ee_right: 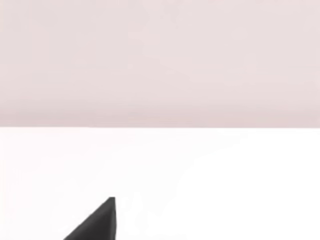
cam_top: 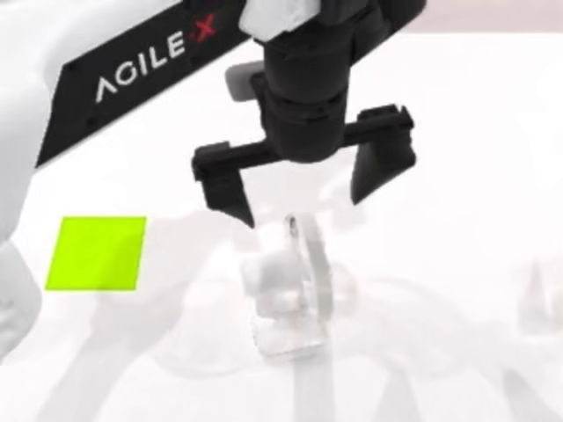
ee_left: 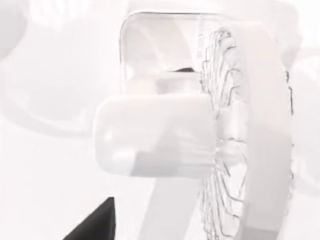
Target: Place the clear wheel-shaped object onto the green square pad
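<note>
Nothing of the placing has been done yet. The clear wheel-shaped object [cam_top: 288, 290] is seen standing on the white table [cam_top: 475, 176], near the middle and towards the front edge in the top view. The green square pad [cam_top: 97, 253] lies bare, well apart from it towards the table's left.

The left gripper [cam_top: 303, 207] is held above the object, its two black fingers spread wide with nothing between them. The grasp, the carry to the left and the setting down are all judged to remain.

The object's thin spoked disc is stood on edge. Its chunky hub is pointed towards the table's left, so the axle is judged to run left to right.

The right arm is not seen in the top view, and the state of its claw cannot be told.
</note>
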Action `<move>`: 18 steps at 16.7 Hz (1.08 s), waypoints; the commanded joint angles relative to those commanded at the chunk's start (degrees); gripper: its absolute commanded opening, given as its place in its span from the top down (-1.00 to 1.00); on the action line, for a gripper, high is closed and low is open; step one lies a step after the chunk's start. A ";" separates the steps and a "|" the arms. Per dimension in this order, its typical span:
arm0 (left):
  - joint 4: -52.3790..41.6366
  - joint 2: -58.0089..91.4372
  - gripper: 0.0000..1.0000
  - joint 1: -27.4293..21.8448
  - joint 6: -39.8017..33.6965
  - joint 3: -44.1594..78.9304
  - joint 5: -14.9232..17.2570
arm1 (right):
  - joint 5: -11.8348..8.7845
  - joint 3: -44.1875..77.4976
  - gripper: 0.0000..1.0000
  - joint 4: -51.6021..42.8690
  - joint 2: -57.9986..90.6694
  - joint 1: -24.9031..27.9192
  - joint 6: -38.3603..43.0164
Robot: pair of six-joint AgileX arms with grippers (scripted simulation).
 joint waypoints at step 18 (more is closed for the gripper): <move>11.71 -0.93 -1.00 -0.12 -0.22 -13.26 -0.03 | 0.00 0.00 -1.00 0.00 0.00 0.00 0.00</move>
